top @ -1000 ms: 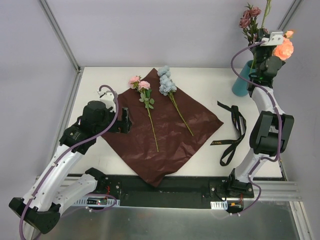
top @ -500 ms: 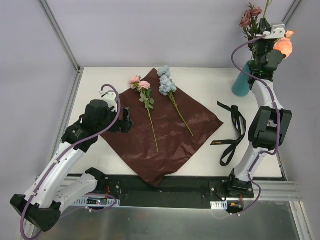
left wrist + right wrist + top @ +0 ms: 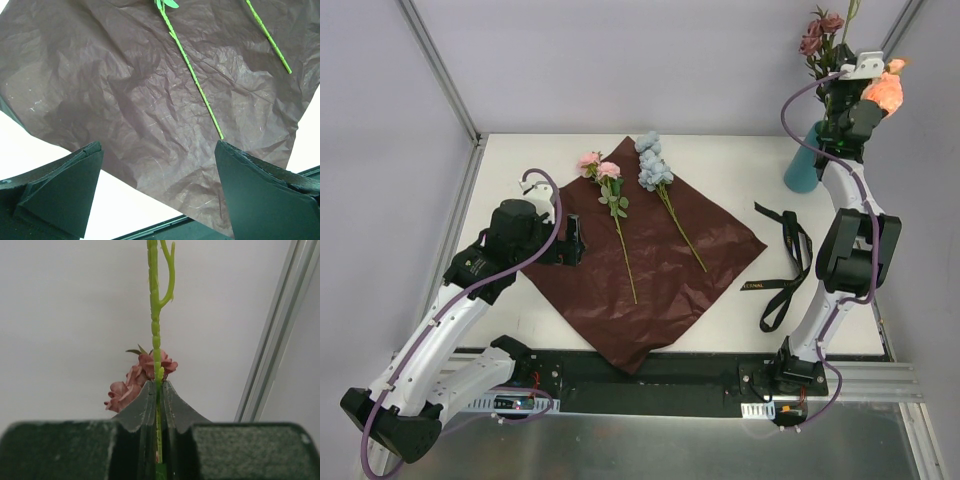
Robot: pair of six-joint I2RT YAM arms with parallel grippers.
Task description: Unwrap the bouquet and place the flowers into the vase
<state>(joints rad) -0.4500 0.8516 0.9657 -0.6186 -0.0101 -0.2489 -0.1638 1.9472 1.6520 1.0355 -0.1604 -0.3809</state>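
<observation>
Now, flower stem (image 3: 156, 335) vertical, right jaws clamped

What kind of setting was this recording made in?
Probably a lab robot test cell, not a home: plain grey panel walls, aluminium frame posts, a white table and a black mounting rail.

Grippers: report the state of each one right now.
Left gripper: open, holding nothing, above the maroon paper.
Right gripper: shut on a green flower stem.
</observation>
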